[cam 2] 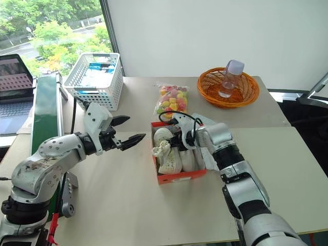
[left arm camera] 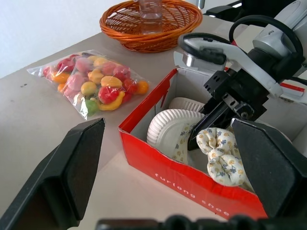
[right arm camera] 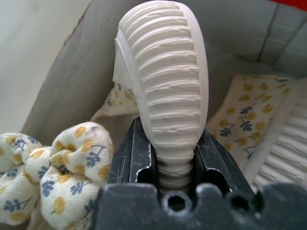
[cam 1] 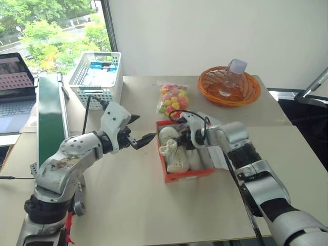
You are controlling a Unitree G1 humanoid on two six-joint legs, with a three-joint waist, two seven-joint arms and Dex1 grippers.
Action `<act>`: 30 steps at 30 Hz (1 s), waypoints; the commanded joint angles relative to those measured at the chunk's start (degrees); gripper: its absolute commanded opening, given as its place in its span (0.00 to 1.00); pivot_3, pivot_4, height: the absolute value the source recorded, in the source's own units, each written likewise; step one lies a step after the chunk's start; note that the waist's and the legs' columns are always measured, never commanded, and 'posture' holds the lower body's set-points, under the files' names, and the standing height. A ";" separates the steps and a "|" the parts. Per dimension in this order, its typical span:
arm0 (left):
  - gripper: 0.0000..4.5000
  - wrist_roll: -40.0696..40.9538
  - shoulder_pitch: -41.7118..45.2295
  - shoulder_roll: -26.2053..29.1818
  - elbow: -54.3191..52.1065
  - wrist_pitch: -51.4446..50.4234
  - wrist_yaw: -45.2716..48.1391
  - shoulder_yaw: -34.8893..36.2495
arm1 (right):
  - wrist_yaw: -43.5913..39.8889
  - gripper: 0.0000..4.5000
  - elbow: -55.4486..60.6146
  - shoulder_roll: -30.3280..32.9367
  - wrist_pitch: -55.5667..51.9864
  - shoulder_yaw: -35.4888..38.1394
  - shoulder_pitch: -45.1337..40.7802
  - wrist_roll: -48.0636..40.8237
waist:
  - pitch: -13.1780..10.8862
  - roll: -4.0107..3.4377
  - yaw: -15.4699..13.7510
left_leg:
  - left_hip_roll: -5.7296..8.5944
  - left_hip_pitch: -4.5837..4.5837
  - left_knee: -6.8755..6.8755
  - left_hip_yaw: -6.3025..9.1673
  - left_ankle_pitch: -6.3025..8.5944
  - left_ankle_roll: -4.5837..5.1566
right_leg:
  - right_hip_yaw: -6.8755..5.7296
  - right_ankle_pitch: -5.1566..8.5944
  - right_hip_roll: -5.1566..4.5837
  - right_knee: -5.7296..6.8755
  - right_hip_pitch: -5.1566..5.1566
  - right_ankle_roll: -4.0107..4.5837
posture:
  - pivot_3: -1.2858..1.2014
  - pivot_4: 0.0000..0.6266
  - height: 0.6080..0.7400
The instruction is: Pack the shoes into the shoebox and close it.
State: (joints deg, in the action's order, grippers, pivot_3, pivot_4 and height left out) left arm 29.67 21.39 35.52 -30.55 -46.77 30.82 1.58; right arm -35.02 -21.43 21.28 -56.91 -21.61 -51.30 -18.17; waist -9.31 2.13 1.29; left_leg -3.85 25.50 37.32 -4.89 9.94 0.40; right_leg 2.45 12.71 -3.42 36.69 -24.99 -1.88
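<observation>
The red shoebox lies open at the middle of the table, white inside. Both cream shoes are in it. One shoe stands on its side with its ridged pale sole showing, and my right gripper is shut on its end, reaching down into the box from the right. The other shoe lies beside it with a floral fabric bow. Left of the box, well above the table, my left gripper hangs open and empty, pointing at the box.
A bag of coloured toy fruit and vegetables lies just behind the box. An orange wicker basket with a clear bottle stands at the back right. At the back left are a white mesh basket, a green panel and a laptop.
</observation>
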 commanded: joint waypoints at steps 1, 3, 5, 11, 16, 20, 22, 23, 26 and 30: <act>1.00 0.66 0.29 -0.26 -1.64 -0.16 -0.41 1.05 | 0.64 0.10 5.45 4.28 1.17 -5.09 2.81 7.28 | 0.00 0.00 -0.51 | 0.00 0.00 0.00 0.00 0.00 0.00 | 0.00 0.01 0.00 0.00 -0.01 0.01 | 0.52 0.24 1.00; 1.00 0.68 0.61 -0.32 -1.32 -0.12 -0.20 0.68 | -0.67 0.10 8.39 6.28 1.03 -7.95 3.81 9.19 | 0.01 0.01 -0.73 | 0.00 0.01 -0.01 -0.02 0.00 0.00 | 0.00 0.03 -0.01 -0.02 -0.02 0.03 | 0.52 0.24 1.00; 1.00 0.68 0.98 -0.42 -0.94 -0.05 0.09 0.30 | -1.73 0.10 10.97 7.74 0.78 -9.88 4.57 10.43 | 0.01 0.01 -0.99 | 0.02 0.04 -0.02 -0.02 0.00 0.00 | 0.00 0.04 -0.02 -0.03 -0.03 0.02 | 0.52 0.24 1.00; 1.00 0.00 2.88 -0.90 0.82 0.45 1.00 -1.07 | -3.24 0.10 14.46 9.81 1.44 -12.14 5.79 13.31 | 0.02 0.03 -1.49 | 0.02 0.01 -0.01 -0.02 0.00 0.00 | -0.01 0.04 -0.03 -0.02 0.00 0.02 | 0.52 0.24 1.00; 1.00 -0.19 3.72 -0.49 1.79 0.61 2.28 -1.87 | -4.04 0.10 16.26 9.74 0.21 -10.54 7.08 13.28 | 0.03 0.04 -1.70 | 0.01 0.02 -0.01 -0.02 0.00 0.00 | -0.02 0.05 -0.02 -0.05 0.00 0.03 | 0.52 0.24 1.00; 1.00 -0.29 3.90 0.00 2.09 0.61 3.58 -2.54 | -4.23 0.36 17.14 10.11 -0.09 -9.12 7.28 13.59 | 0.03 0.04 -1.83 | 0.01 0.02 -0.01 -0.02 0.00 0.00 | -0.02 0.05 -0.02 -0.03 0.00 0.03 | 0.52 0.24 1.00; 1.00 -0.36 4.09 0.06 2.47 0.74 4.35 -3.10 | -4.50 0.54 18.01 10.18 -1.06 -7.46 6.98 13.12 | 0.03 0.04 -1.86 | 0.01 0.02 -0.01 -0.02 0.00 0.00 | -0.02 0.05 -0.02 -0.04 0.00 0.03 | 0.52 0.24 1.00; 1.00 -0.43 4.15 0.01 2.62 0.76 4.56 -3.32 | -4.65 0.61 18.46 10.13 -1.63 -6.75 6.90 12.79 | 0.03 0.04 -1.84 | 0.01 0.02 -0.01 -0.02 0.00 0.00 | -0.02 0.05 -0.02 -0.04 -0.01 0.03 | 0.52 0.24 1.00; 1.00 -0.71 4.19 -0.01 2.85 0.94 5.17 -3.99 | -5.81 0.86 20.54 10.59 -3.78 -4.68 6.59 11.54 | 0.03 0.04 -1.82 | 0.01 0.03 -0.02 -0.02 0.00 0.00 | -0.02 0.06 -0.01 -0.03 -0.03 0.05 | 0.52 0.24 1.00; 1.00 -0.88 4.60 -0.19 3.71 1.34 6.13 -4.84 | -7.04 0.99 25.34 9.95 -11.45 4.63 4.57 5.86 | 0.02 0.05 -1.84 | 0.01 0.05 -0.01 -0.02 0.00 0.01 | -0.02 0.06 -0.01 -0.02 -0.04 0.05 | 0.52 0.24 1.00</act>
State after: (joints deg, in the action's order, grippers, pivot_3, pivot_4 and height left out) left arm 29.19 24.64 35.10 -26.29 -46.59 36.16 -3.07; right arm -41.45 0.10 30.59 -64.74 -22.41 -44.83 -9.68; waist -9.28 2.18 -0.54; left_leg -3.84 25.56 37.31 -4.91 9.94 0.41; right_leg 2.44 12.77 -3.44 36.67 -25.04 -1.83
